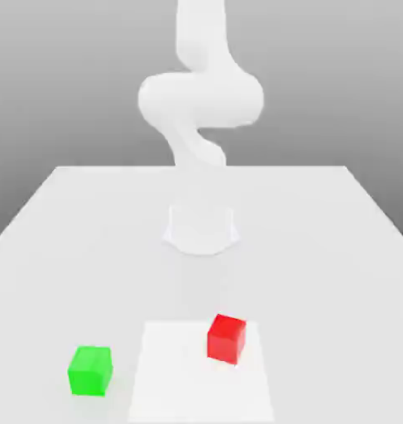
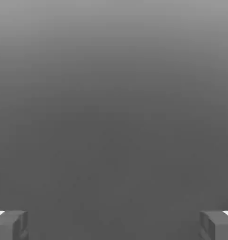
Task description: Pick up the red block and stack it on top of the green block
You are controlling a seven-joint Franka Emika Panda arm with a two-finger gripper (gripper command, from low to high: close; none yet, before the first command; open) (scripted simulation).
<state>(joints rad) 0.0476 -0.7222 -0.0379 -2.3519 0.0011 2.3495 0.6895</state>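
The desk point(image 1: 304, 273) is pale, plain and nearly white, narrowing towards its far edge in the exterior view. Beyond it the backdrop point(image 1: 64, 91) is a bare grey, lighter up high and darker down by the desk. A brighter white square point(image 1: 175, 385) marks the near part of the desk. The red block point(image 1: 226, 339) sits on that square, turned at an angle, towards the exterior view's right side of it. The green block point(image 1: 90, 371) rests on the desk just off the square, to the exterior view's left, apart from the red one. The white arm point(image 1: 202, 99) rises from its base point(image 1: 201, 230) behind them.

The hand view gives the hand point(image 2: 114, 226) instead: open, its two fingers wide apart, nothing between them, against smooth grey shading.
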